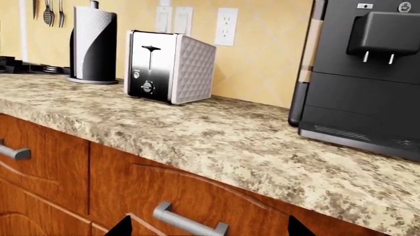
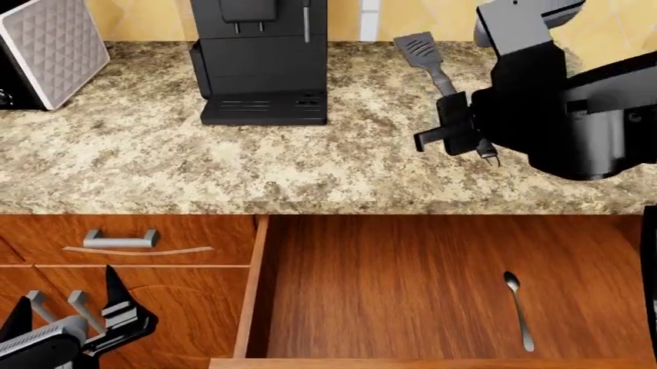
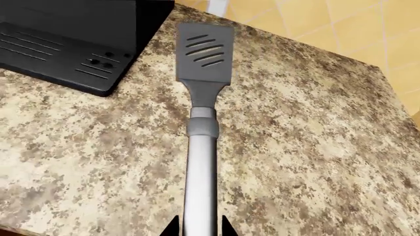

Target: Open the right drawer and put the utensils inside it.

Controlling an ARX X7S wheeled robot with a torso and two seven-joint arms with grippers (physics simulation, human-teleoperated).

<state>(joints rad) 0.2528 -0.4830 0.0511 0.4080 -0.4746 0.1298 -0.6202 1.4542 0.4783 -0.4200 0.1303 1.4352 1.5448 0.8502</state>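
The right drawer [image 2: 411, 284] stands open with the spoon [image 2: 518, 310] inside; right gripper [image 3: 196, 227] jaws clasp the spatula [image 3: 202, 98] handle on the bench [image 2: 154, 169] to carry it over. Left gripper [image 2: 61, 323] jaws idle, spread.

Speckled granite worktop [image 2: 205, 169]: toaster [image 2: 46, 50] at back left, coffee machine [image 2: 261, 61] mid-back, spatula [image 2: 431, 65] toward back right.
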